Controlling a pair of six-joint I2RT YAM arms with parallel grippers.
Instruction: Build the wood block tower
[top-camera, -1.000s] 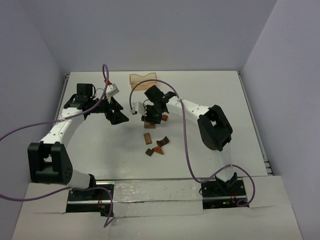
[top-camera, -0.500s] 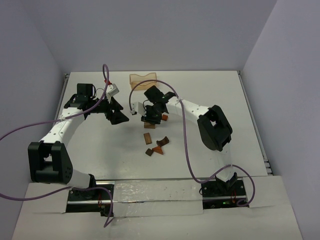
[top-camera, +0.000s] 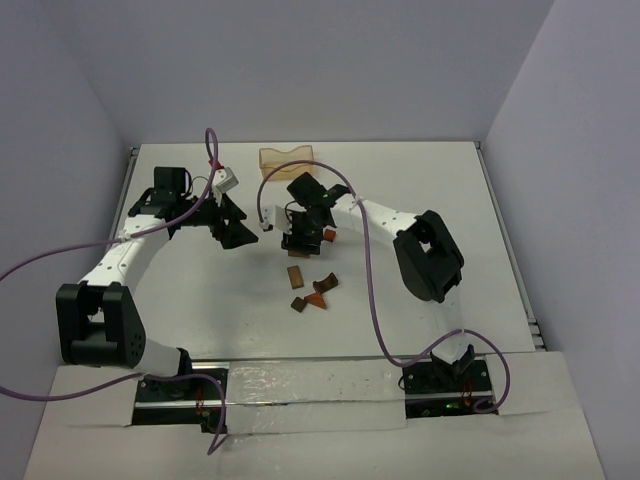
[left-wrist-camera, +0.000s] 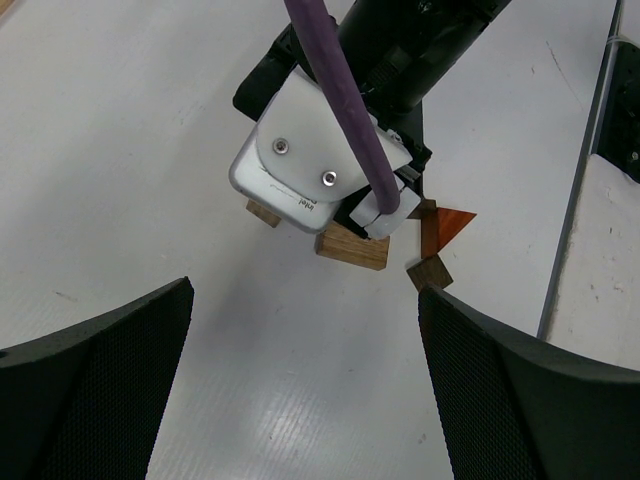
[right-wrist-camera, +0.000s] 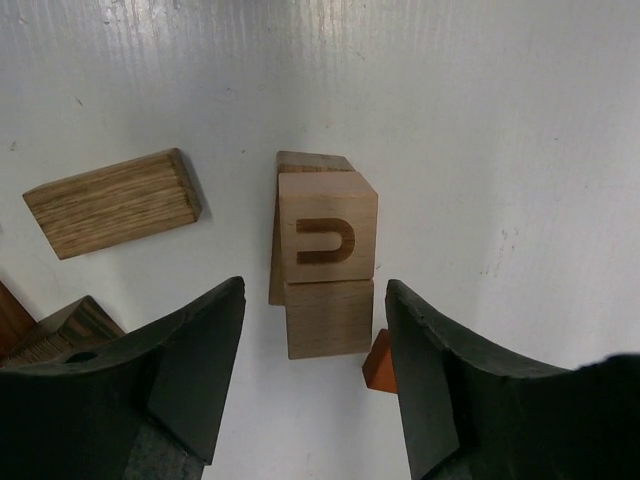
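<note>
In the right wrist view a small stack (right-wrist-camera: 327, 228) of tan wood blocks stands on the table, and its top cube bears a burnt-in U mark. My right gripper (right-wrist-camera: 315, 292) is open just above it, with a finger on each side and neither touching. A small orange block (right-wrist-camera: 380, 362) lies by the right finger. A tan cuboid (right-wrist-camera: 112, 202) lies to the left, with a dark block (right-wrist-camera: 60, 325) below it. From above, the right gripper (top-camera: 300, 234) hides most of the stack. My left gripper (top-camera: 236, 226) is open and holds nothing, its fingers (left-wrist-camera: 100, 370) facing the stack from the left.
Loose blocks lie nearer the arm bases: a tan cuboid (top-camera: 296, 276), a dark piece (top-camera: 325, 283), an orange wedge (top-camera: 317, 297) and a dark cube (top-camera: 299, 303). A pale orange tray (top-camera: 287, 158) stands at the back edge. The right arm's wrist camera housing (left-wrist-camera: 310, 170) takes up the upper middle of the left wrist view.
My right gripper has gone from shut to open, letting go of the top cube, which now rests on the stack. The left arm has not moved.
</note>
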